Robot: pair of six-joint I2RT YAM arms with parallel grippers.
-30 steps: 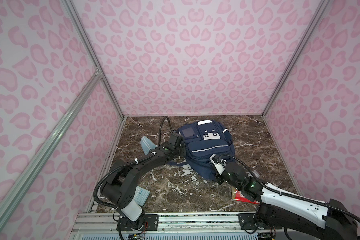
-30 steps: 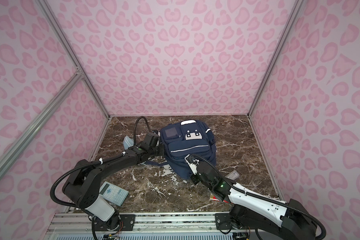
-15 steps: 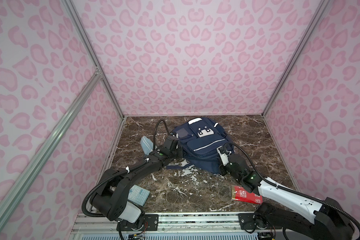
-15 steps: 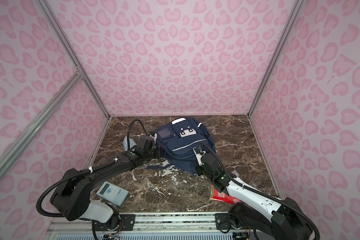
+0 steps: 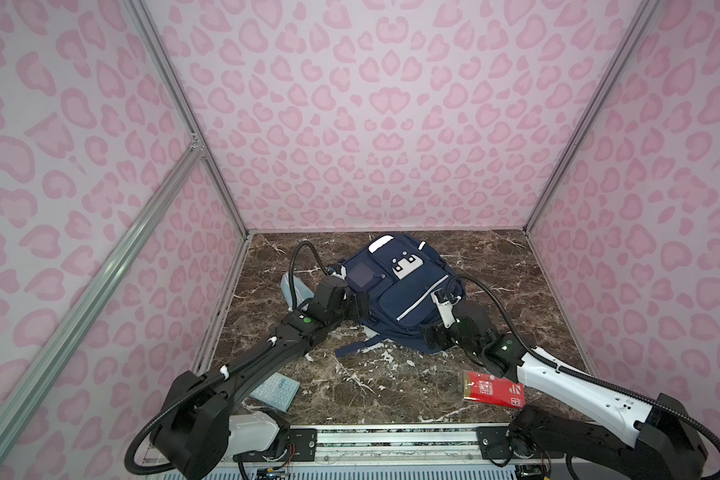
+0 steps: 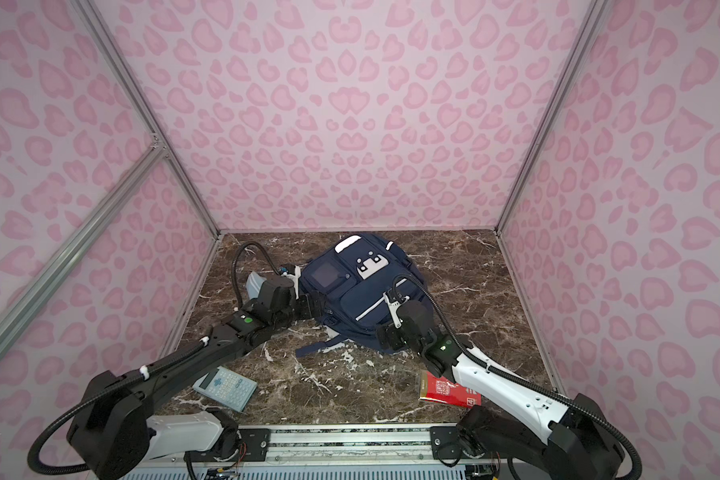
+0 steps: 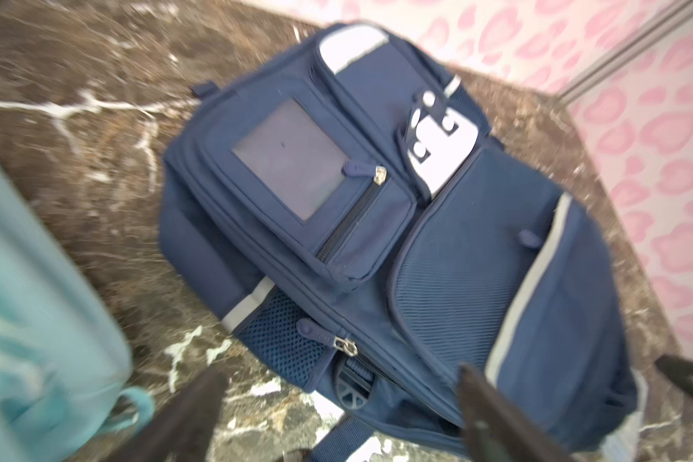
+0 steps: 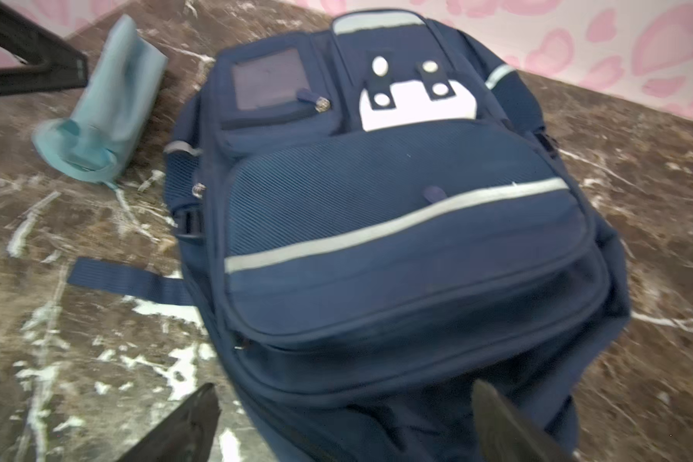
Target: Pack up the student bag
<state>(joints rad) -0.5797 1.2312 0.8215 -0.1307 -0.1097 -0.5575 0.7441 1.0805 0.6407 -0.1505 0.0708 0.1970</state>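
The student bag (image 5: pixel 400 291) (image 6: pixel 362 291), navy blue with white stripes, lies face up on the marble floor at the back middle. My left gripper (image 5: pixel 357 309) (image 6: pixel 313 308) stands open at the bag's left side, near a mesh pocket and zip pull (image 7: pixel 347 346). In the left wrist view the bag (image 7: pixel 377 224) fills the middle and the gripper (image 7: pixel 341 380) holds nothing. My right gripper (image 5: pixel 433 336) (image 6: pixel 387 338) is open at the bag's near right corner. The right wrist view shows the bag (image 8: pixel 377 224) with loose fabric between the gripper's (image 8: pixel 343 394) fingers, ungripped.
A light-blue zip pouch (image 5: pixel 292 286) (image 6: pixel 255 282) (image 8: pixel 105 108) lies left of the bag, behind my left wrist. A grey calculator (image 5: pixel 275 390) (image 6: pixel 225 388) sits at the front left. A red packet (image 5: pixel 493 388) (image 6: pixel 449 390) lies front right, partly under my right arm. Pink walls enclose three sides.
Both grippers were shut on the bag's edges and have now opened, letting it go. The bag has turned and settled flat on the floor.
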